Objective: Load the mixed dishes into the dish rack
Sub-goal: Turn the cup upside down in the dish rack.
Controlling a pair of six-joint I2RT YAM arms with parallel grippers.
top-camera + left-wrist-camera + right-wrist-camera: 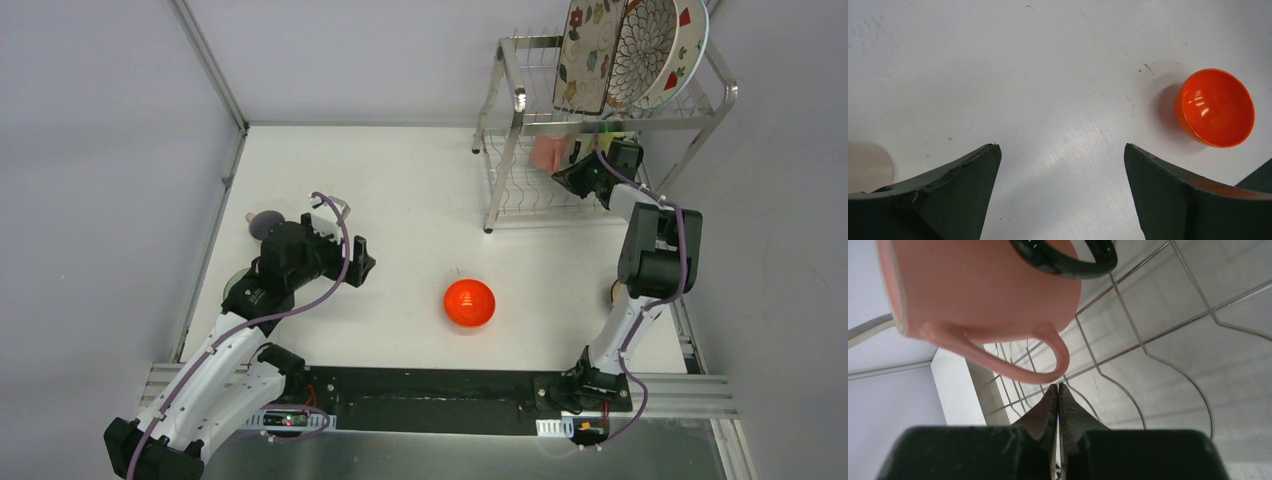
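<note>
Pink handled cup (pixel 983 290): on lower wire shelf of silver dish rack (pixel 520 100), at two o'clock. Right gripper (pixel 1058 389) pinched shut on nothing beside its handle, likely to nudge. Left gripper (pixel 1062 146) gaping wide at nine o'clock, aimed at glossy red-orange bowl (pixel 469 303).

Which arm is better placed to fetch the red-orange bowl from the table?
Left. The left gripper is open over the table, the red-orange bowl in its camera's view; the right gripper is shut, at the dish rack by the pink cup.
</note>
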